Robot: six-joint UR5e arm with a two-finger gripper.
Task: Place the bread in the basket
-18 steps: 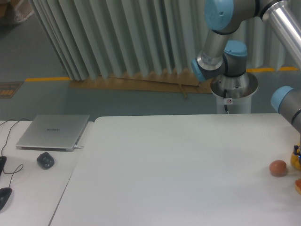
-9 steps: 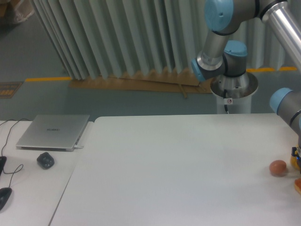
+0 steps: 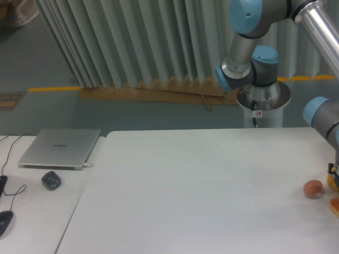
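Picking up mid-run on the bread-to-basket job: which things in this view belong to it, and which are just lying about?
Belongs to the job:
bread, half cut off at the right edge
robot arm; its gripper is out of view
No basket shows.

Lying about:
egg-like ball
yellow thing
laptop, closed
computer mouse

A closed silver laptop (image 3: 60, 148) lies at the left of the frame on a side table (image 3: 37, 222), with a dark mouse (image 3: 51, 180) just below it. A pinkish-brown egg-like ball (image 3: 313, 188) rests near the right edge on the white table (image 3: 201, 196). Pale vertical slats (image 3: 132, 42) fill the upper background.
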